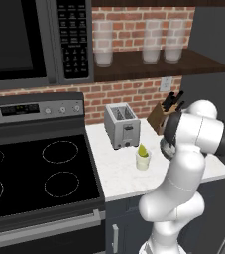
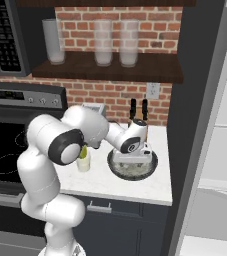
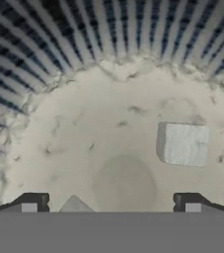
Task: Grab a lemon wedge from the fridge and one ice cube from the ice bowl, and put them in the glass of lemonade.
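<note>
The gripper (image 3: 111, 201) is hanging low inside the ice bowl (image 2: 152, 167), fingers spread wide and gripping nothing — a pale ice cube (image 3: 183, 143) is lying just beyond the right fingertip on the speckled bed. The lemon wedge (image 1: 142, 150) is already sitting in the glass of lemonade (image 1: 143, 161), near the toaster (image 1: 121, 126). The knife block (image 1: 159, 118) is standing behind the bowl, and the arm is hiding part of both.

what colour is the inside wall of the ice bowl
Dark blue with pale ribbed stripes on the ice bowl, clearest in the hand view.
</note>
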You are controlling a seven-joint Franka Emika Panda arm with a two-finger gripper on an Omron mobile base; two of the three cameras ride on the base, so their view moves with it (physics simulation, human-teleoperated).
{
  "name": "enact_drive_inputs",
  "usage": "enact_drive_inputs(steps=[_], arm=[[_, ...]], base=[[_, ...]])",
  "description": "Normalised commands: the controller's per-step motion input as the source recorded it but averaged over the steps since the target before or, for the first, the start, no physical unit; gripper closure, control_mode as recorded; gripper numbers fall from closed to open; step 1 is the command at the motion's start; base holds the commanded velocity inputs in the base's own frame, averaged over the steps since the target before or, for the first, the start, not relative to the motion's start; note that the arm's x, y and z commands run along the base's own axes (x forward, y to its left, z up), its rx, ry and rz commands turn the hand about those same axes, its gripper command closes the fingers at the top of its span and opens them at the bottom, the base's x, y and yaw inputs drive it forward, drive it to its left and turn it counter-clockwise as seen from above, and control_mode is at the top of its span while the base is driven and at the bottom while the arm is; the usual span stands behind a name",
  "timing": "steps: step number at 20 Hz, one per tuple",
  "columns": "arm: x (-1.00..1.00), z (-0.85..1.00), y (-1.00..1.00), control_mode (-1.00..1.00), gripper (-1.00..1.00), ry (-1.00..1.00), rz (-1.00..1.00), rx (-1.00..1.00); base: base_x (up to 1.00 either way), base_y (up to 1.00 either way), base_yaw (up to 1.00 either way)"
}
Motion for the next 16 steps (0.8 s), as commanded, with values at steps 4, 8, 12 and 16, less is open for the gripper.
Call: enact_drive_inputs(steps=[4,8,12,16], arm=[[0.05,-0.13,0.00,-1.00,-1.00,0.06,0.00,0.00],[0.00,-0.15,-0.05,-1.00,-1.00,0.04,-0.01,0.00],[0.00,-0.17,0.00,-1.00,-1.00,0.08,0.00,0.00],[0.01,-0.14,0.00,-1.00,-1.00,0.07,0.00,0.00]], base=[[0.00,0.00,0.00],[0.00,0.00,0.00],[0.00,0.00,0.00],[0.00,0.00,0.00]])
